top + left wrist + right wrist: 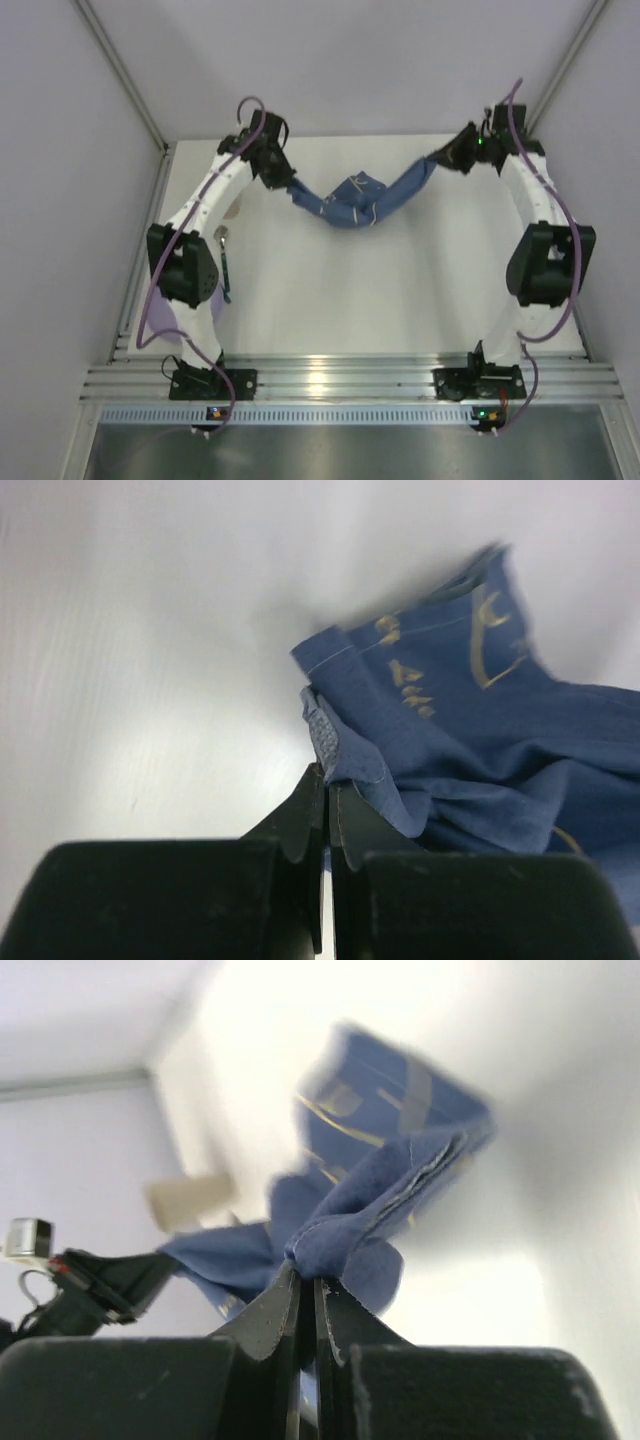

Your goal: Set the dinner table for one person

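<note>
White arm links, black joints, purple cables

Both hands are gripping the cloth over the far half of the table. The left hand is pinching its left end and the right hand its right end, with the middle sagging between them. A spoon is lying near-left of the cloth.

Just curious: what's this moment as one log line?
left gripper shut on cloth | right gripper shut on cloth | cloth slung between them
</note>
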{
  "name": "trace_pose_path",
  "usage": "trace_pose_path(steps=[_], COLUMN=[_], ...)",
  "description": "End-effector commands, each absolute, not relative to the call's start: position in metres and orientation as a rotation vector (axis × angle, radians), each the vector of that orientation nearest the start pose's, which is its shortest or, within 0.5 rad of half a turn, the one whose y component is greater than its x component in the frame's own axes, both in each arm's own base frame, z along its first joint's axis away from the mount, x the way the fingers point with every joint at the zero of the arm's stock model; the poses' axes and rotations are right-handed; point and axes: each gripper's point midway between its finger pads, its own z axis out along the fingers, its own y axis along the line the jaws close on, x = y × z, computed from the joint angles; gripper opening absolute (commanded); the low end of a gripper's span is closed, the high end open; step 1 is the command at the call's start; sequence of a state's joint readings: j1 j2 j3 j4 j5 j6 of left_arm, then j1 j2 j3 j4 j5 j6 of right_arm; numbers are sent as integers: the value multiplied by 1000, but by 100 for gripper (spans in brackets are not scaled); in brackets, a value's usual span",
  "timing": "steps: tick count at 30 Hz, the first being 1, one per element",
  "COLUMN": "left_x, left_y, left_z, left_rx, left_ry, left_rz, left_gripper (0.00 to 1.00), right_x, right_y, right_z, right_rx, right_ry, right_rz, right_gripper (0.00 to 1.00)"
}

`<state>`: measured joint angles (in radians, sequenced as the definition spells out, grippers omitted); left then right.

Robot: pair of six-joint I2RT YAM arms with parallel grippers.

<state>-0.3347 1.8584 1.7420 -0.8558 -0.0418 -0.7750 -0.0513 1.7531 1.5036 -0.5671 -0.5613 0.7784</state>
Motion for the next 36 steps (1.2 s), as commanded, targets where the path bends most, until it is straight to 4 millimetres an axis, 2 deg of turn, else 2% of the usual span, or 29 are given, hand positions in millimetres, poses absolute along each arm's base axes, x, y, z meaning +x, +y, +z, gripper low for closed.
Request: trace_pose_path(steps=[1,2,3,4,5,6,7,8,9,10,11,12,14,15,16,18,19,21,22,23,25,27,28,29,30,31,33,35,36], left_x=[496,500,505,508,502,500,495,468,464,453,432,422,406,394,382,363,343,323,303,290,263,242,238,234,220,221,215,207,204], left_y=[-185,-185,-185,-184,-182,-180,-176,-170,-168,-160,-151,-146,-141,-139,-138,-140,-135,-136,-131,-129,-128,-123,-121,-118,-108,-108,-110,-110,-110], left_z=[278,294,311,341,359,377,351,391,400,366,380,344,312,302,254,218,170,137,107,94,70,57,61,61,62,65,67,68,70], left_rx=[-385,-371,-352,-341,-337,-325,-336,-320,-314,-331,-340,-353,-355,-357,-355,-360,-383,-449,-485,-514,-603,-658,-665,-671,-700,-698,-713,-733,-761], left_ry=[2279,2257,2214,2137,2099,2038,2089,1994,1937,1996,1955,2027,2098,2119,2217,2286,2388,2464,2543,2591,2680,2730,2717,2717,2728,2716,2726,2743,2745], left_rz=[-448,-448,-453,-478,-485,-493,-443,-470,-477,-424,-435,-396,-368,-374,-344,-373,-339,-360,-330,-323,-325,-298,-304,-294,-242,-251,-271,-284,-284], left_gripper=[0,0,0,0,0,0,0,0,0,0,0,0,0,0,0,0,0,0,0,0,0,0,0,0,0,0,0,0,7], right_x=[505,511,517,512,506,488,479,471,443,430,421,401,386,379,363,343,320,295,267,255,225,208,203,201,191,191,191,190,189], right_y=[111,111,110,110,105,103,100,91,86,82,79,80,89,93,94,92,92,92,93,93,90,84,82,80,76,76,71,68,65], right_z=[333,353,363,394,401,422,404,400,419,386,374,346,311,300,245,198,146,99,67,53,31,26,26,28,39,40,46,53,55], right_rx=[417,378,359,311,305,273,298,293,270,328,337,374,406,400,475,551,625,677,726,713,744,726,724,711,694,693,672,671,681], right_ry=[2110,2076,2056,1998,1989,1955,1997,1998,1959,2061,2093,2153,2224,2228,2338,2404,2506,2605,2702,2749,2847,2889,2896,2896,2890,2889,2871,2873,2876], right_rz=[1129,1131,1135,1130,1120,1103,1090,1012,945,899,843,845,875,883,889,868,850,840,831,820,780,722,702,685,643,643,603,577,544], right_gripper=[0,0,0,0,0,0,0,0,0,0,0,0,0,0,0,0,0,0,0,0,0,1,7,17,70,70,99,100,100])
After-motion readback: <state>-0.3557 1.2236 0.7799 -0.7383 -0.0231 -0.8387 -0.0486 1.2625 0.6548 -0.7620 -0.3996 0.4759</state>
